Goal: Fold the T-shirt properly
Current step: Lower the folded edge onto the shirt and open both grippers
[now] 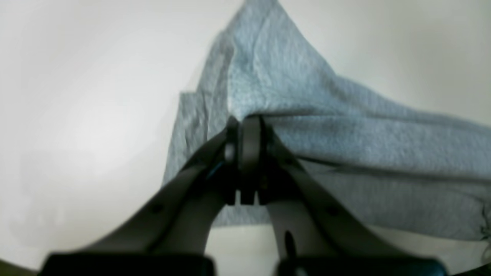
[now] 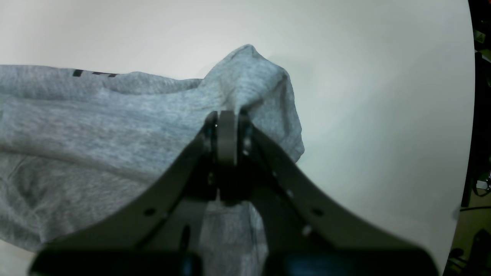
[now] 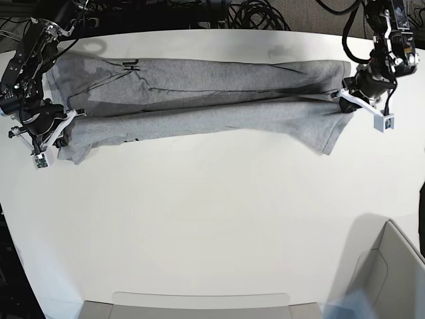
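Both ends of T-shirt [image 3: 199, 100] clamped by left gripper [image 1: 245, 122] and right gripper [image 2: 226, 119]; perhaps folded lengthwise once, cross folds pending

The left wrist view is blurry, the T-shirt [image 1: 345, 153] runs off its right edge, only the tops of some black letters [image 2: 94, 73] peek out at the upper left of the right wrist view, and the left end effector [image 1: 245, 130] hides the cloth it pinches.
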Available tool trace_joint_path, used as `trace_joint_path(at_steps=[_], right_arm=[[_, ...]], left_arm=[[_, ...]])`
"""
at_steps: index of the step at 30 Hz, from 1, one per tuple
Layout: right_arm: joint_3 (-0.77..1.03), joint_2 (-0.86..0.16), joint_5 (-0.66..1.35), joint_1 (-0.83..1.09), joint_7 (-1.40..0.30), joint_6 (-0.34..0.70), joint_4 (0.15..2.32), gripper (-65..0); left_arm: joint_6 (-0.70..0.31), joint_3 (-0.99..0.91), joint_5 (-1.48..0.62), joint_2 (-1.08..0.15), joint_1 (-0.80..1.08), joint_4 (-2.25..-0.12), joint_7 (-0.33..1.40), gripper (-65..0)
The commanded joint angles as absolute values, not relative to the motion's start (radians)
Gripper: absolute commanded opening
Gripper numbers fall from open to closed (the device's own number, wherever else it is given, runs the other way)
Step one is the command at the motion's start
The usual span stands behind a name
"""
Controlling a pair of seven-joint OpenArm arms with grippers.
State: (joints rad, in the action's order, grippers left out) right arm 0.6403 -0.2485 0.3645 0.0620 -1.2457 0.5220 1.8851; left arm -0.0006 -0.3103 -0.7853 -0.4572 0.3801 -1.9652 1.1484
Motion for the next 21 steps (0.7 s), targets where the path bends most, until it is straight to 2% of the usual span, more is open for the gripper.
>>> trace_joint_path(at_steps=[1, 11, 21], right_arm=[[0.648, -0.265, 0.367, 0.054, -1.233, 0.526, 1.900, -65.0], [0.651, -0.265, 0.364, 0.093, -1.233, 0.526, 1.899, -65.0], [0.653, -0.265, 0.360, 0.194, -1.228, 0.526, 1.902, -65.0]], left_arm=[[0.001, -0.318, -0.780, -0.472, 0.397, -1.986, 1.135, -65.0], [0.002, -0.222, -0.777, -0.473, 0.469, -1.974, 1.135, -65.0], [0.004, -0.200, -0.776, -0.472, 0.472, -1.840, 1.127, -65.0]])
